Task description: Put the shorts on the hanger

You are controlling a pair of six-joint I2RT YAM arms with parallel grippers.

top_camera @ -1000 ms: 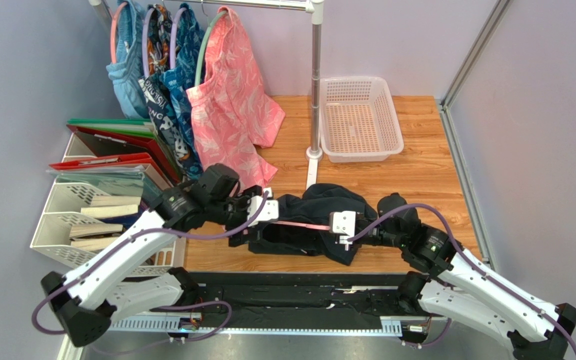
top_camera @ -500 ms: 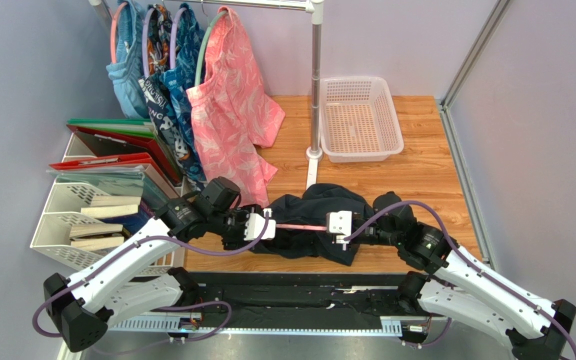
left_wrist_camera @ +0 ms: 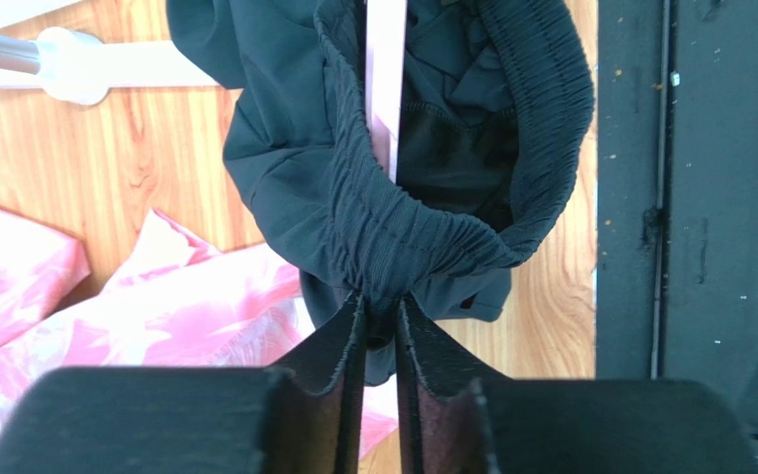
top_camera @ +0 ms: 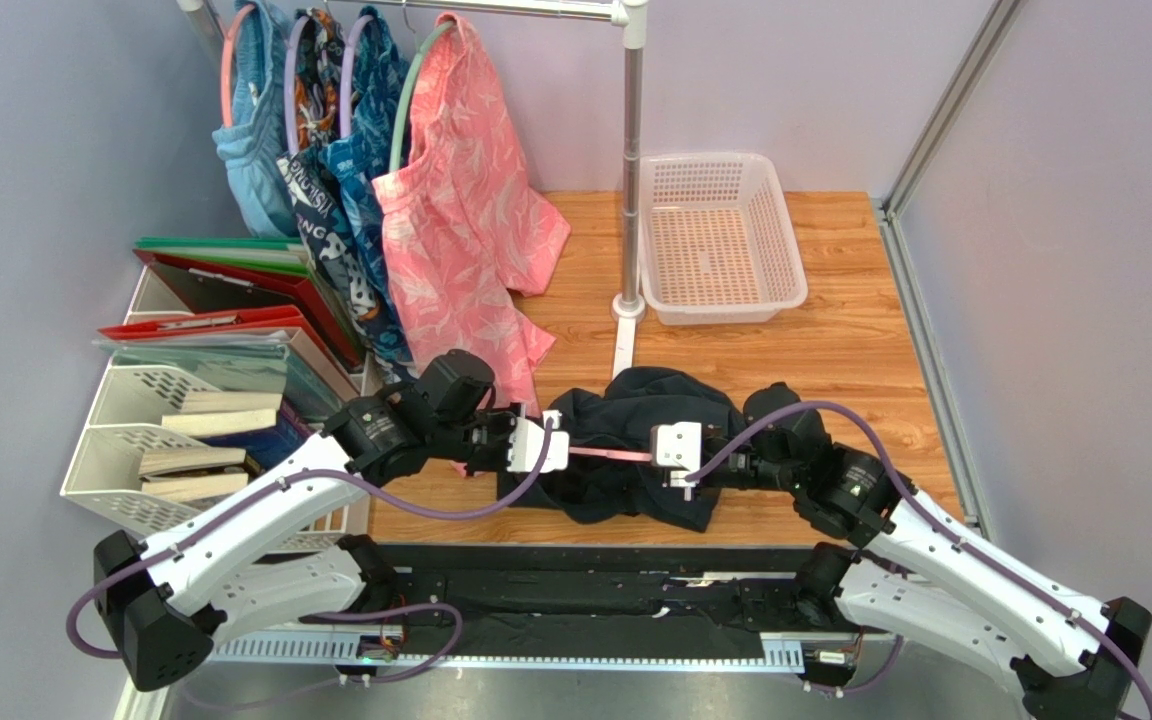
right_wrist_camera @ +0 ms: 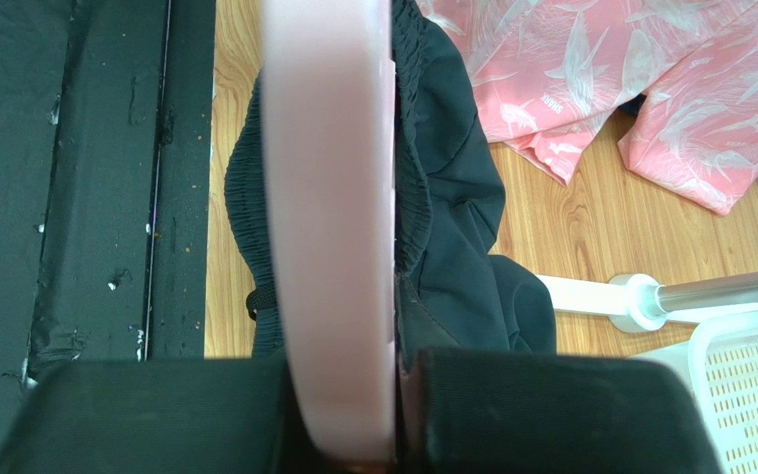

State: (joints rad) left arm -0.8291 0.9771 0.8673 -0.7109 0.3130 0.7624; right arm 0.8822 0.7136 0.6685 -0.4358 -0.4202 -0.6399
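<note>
Shorts lie bunched on the wooden counter between my arms, their elastic waistband pinched in my narrowed left jaws; my right jaws clamp the pink hanger, whose bar runs inside that waistband.

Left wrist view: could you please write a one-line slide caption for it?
Left gripper pinches the elastic waistband of the black shorts, the pink hanger reaching into the waist opening.

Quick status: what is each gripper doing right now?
Left gripper: closed, pinching the waistband of the shorts.
Right gripper: closed on the hanger.
</note>
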